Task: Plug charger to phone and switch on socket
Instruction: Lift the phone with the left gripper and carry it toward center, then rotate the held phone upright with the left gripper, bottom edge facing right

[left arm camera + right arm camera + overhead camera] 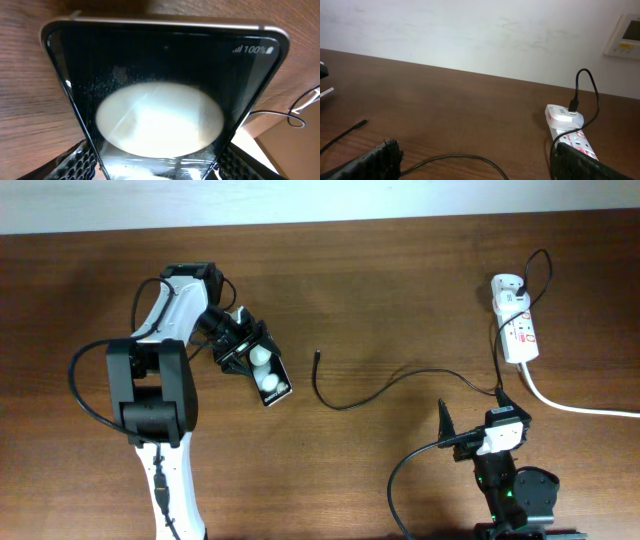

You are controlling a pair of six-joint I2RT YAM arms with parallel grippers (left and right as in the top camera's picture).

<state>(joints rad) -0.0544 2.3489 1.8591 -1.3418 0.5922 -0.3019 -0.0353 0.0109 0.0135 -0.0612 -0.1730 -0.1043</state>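
Phone [273, 386], a small flat black rectangular smartphone with a glossy face, is held at one short end by the left gripper [252, 358] over the left-centre of the brown wooden table [380, 270]. The ribbed black fingers [80, 161] are closed on its two long edges. In the left wrist view the face shows a broad pale oval in the screen picture and small white "100%" lettering at the far corner. Whether the far end touches the table cannot be told. Charger [400, 383], a long thin black cable, has its small black plug tip lying loose on the wood just right of the phone and apart from it. The line bows across the table centre, runs toward the right gripper [472, 412], then climbs and loops into a white plug adapter [504, 284]. Socket [519, 330], a small white elongated power strip with red markings, lies at the far right with the adapter seated in its far end. The switch position is too small to read. A thick white cord [580, 408] leaves its near end toward the right edge. The right gripper is raised above the table near the front right, fingers spread wide, holding nothing, with the cable lying between them in the right wrist view. A pale wall [470, 30] rises behind the table.
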